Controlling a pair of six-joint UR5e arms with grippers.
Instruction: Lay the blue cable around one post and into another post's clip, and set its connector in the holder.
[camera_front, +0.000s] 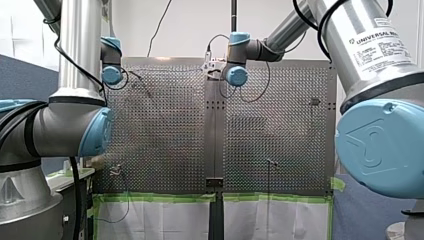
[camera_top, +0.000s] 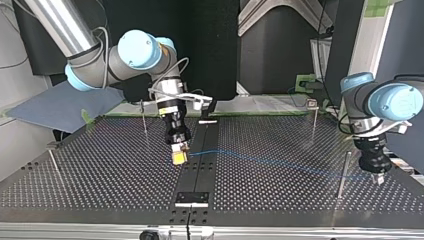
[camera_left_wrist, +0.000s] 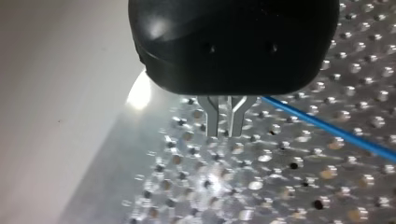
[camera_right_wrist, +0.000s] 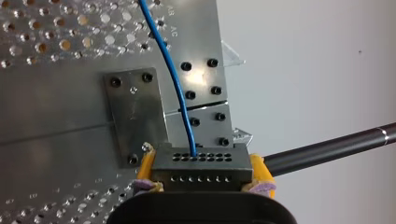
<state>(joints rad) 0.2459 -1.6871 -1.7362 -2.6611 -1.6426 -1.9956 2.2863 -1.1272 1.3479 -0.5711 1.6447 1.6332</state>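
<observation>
My right gripper (camera_right_wrist: 201, 157), with yellow pads, is shut on the black connector (camera_right_wrist: 201, 170), which has rows of small holes. The blue cable (camera_right_wrist: 175, 84) leaves the connector's top and runs out over the metal plates. In the top view my right gripper (camera_top: 179, 156) hangs over the table's centre strip. From it the blue cable (camera_top: 280, 164) stretches in a nearly straight line to my left gripper (camera_top: 378, 177) at the view's right. My left gripper (camera_left_wrist: 224, 133) has metal fingers standing close together. The blue cable (camera_left_wrist: 327, 128) comes out from behind its black body, which hides the grip point.
Thin posts stand on the perforated table: one (camera_top: 344, 172) beside my left gripper, one with a clip top (camera_top: 313, 117) behind it, two (camera_top: 144, 117) (camera_top: 54, 162) at the view's left. A small bracket (camera_top: 191, 198) sits on the centre strip near the front edge.
</observation>
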